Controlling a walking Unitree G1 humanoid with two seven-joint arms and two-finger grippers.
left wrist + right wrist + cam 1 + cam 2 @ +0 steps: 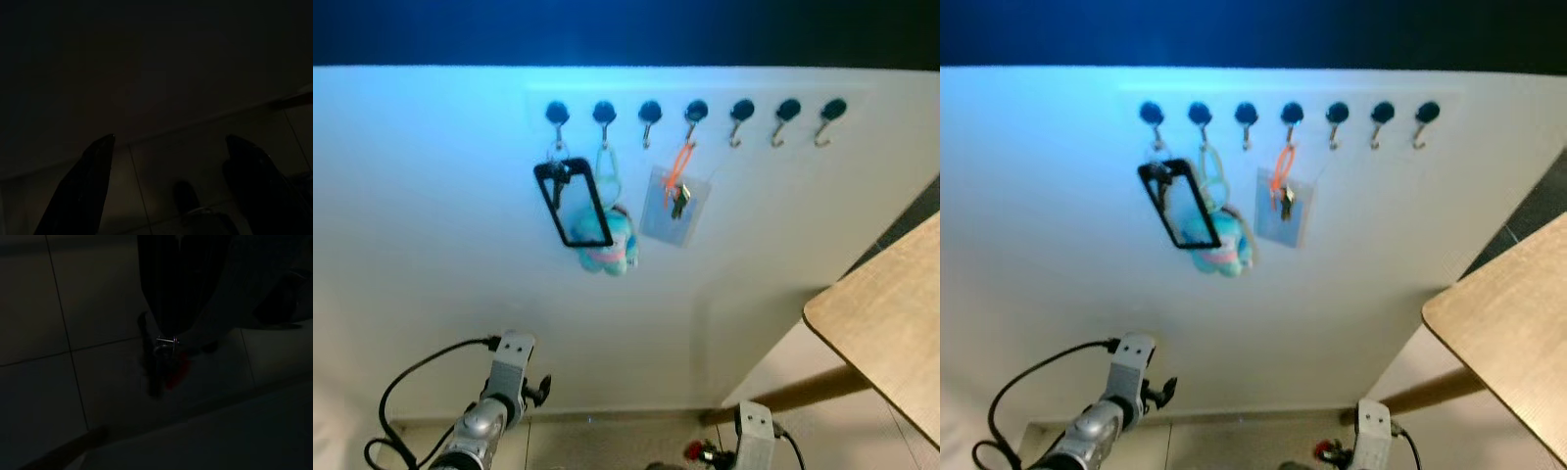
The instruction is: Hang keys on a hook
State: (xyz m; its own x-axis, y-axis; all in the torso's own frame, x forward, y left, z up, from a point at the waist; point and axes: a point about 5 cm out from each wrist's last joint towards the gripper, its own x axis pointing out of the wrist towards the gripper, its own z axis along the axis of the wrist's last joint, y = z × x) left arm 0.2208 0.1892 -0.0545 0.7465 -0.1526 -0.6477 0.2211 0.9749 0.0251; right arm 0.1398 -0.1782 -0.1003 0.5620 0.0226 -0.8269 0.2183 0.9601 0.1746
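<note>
The right tool (164, 340) pinched the keys (164, 367) low near the floor, with the free hooks (741, 111) high above it.

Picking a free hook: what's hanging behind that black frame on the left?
Behind the black frame hangs a teal plush from the second hook; its upper part is covered. The frame's own hook also carries a ring.

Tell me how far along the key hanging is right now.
Nothing hung yet. The right gripper, low near the floor, holds the red-tagged keys on a metal ring. Three of the black wall hooks carry items; the third hook and the three rightmost look free. Left gripper hangs idle, open. Left: raise and hook the ring.
</note>
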